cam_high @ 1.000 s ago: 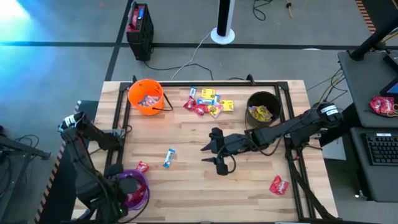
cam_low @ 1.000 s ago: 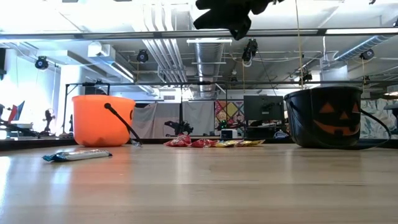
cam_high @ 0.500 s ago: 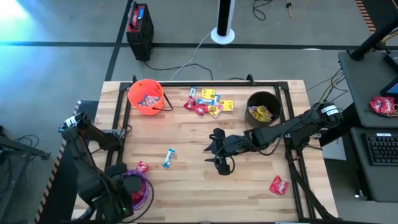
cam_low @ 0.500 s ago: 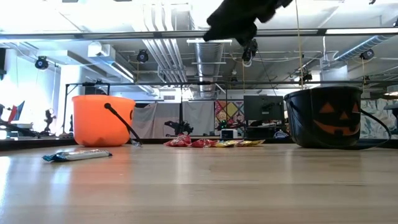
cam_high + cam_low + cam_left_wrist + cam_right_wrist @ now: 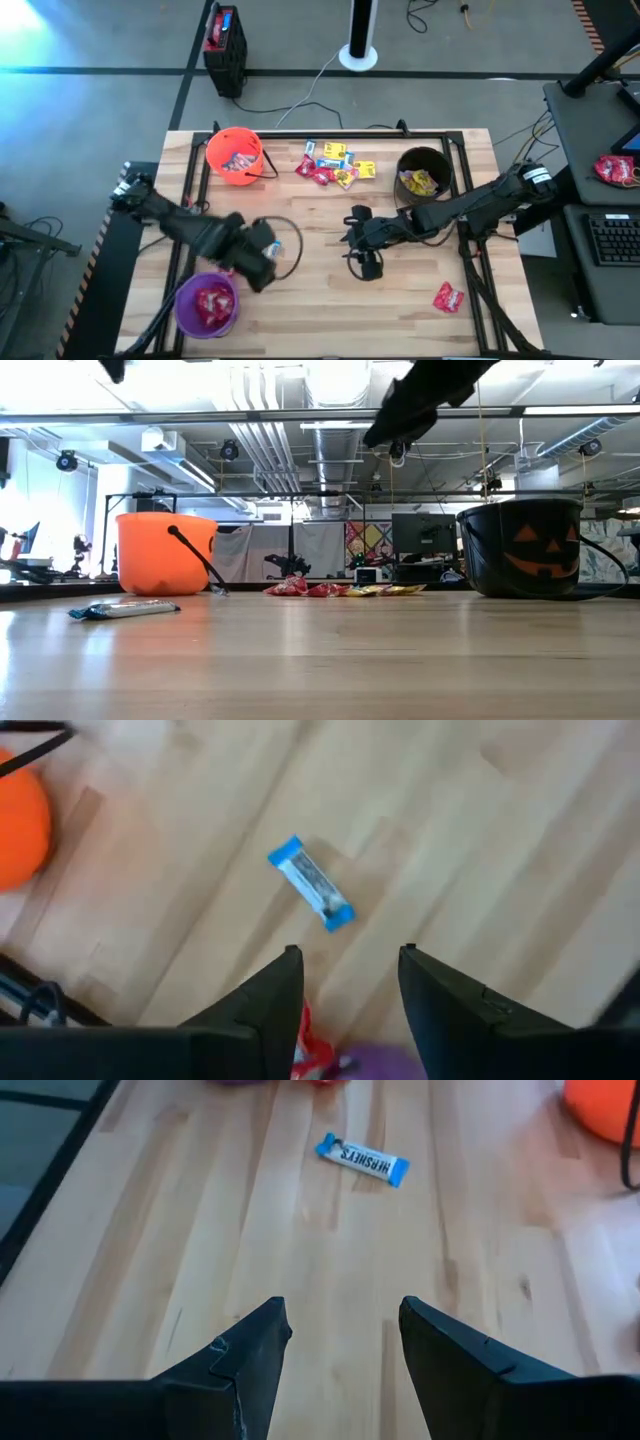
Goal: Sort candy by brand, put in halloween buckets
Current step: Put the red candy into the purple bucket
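Observation:
A blue-and-white candy lies flat on the table, and my open left gripper hangs above it, pointing down. In the high view that gripper covers part of the candy. The purple bucket stands near the left front corner with red candy in it, and a red candy lies beside it. The orange bucket stands at the far left, holding candy. The black bucket at the far right holds yellow candy. A mixed candy pile lies between them. My right gripper hovers open over the table's middle.
A lone red candy lies near the front right corner. Black rails run along the table's left, far and right edges. Bare wood stretches across the table's near half between the purple bucket and the red candy.
My left gripper has swung from above the purple bucket toward the table's middle and now hangs over the blue-and-white candy, leaving the bucket's red candy in plain sight. My right gripper has drawn slightly toward the right edge and tipped further down.

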